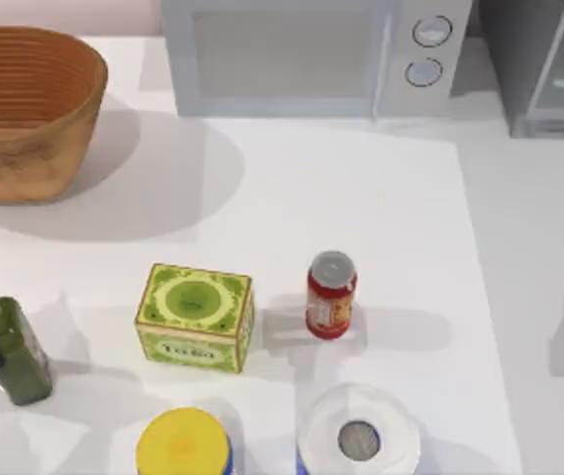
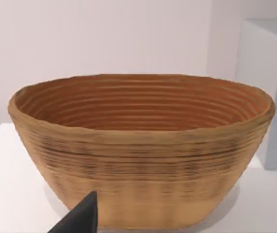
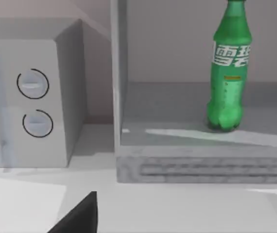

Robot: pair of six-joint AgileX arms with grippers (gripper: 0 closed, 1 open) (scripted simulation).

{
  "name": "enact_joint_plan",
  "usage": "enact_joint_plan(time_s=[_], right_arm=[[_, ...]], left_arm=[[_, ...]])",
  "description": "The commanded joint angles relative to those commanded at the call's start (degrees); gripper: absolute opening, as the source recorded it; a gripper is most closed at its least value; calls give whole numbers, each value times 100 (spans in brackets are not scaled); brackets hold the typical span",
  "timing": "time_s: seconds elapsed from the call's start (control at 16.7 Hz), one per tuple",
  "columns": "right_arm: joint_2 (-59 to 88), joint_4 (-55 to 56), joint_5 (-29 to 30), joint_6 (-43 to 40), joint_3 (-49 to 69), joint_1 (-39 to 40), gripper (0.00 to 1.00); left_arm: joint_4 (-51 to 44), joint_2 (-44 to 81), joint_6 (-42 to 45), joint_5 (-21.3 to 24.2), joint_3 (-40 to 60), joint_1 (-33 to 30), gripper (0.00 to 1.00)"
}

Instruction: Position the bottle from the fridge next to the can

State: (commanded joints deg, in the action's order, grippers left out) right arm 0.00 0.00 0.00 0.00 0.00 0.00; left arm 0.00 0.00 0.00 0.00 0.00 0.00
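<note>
The green bottle (image 3: 229, 73) stands upright inside the grey fridge (image 3: 201, 170), on its floor. The fridge (image 1: 495, 49) sits at the table's back right corner. No door stands in front of the bottle. The red can (image 1: 330, 295) stands upright near the middle of the table, far from the fridge. A dark tip of my right gripper (image 3: 80, 216) shows low in the right wrist view, well short of the fridge. A dark tip of my left gripper (image 2: 80, 218) shows in front of the wicker basket (image 2: 138, 145).
A white microwave (image 1: 282, 59) stands left of the fridge. The wicker basket (image 1: 25, 109) is at the back left. A green box (image 1: 195, 317) sits left of the can. A dark olive bottle (image 1: 20, 351), a yellow-lidded jar (image 1: 183, 445) and a white-lidded container (image 1: 359, 435) line the front.
</note>
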Motion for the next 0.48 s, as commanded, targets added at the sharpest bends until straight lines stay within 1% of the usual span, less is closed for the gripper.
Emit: enact_joint_plan(time_s=[0.24,0.48], right_arm=[[175,144,-12,3,127,-34,100],[1258,917,-116,25,808,-192,100]], left_arm=[[0,0,0,0,0,0,100],[0,0,0,0,0,0,100]])
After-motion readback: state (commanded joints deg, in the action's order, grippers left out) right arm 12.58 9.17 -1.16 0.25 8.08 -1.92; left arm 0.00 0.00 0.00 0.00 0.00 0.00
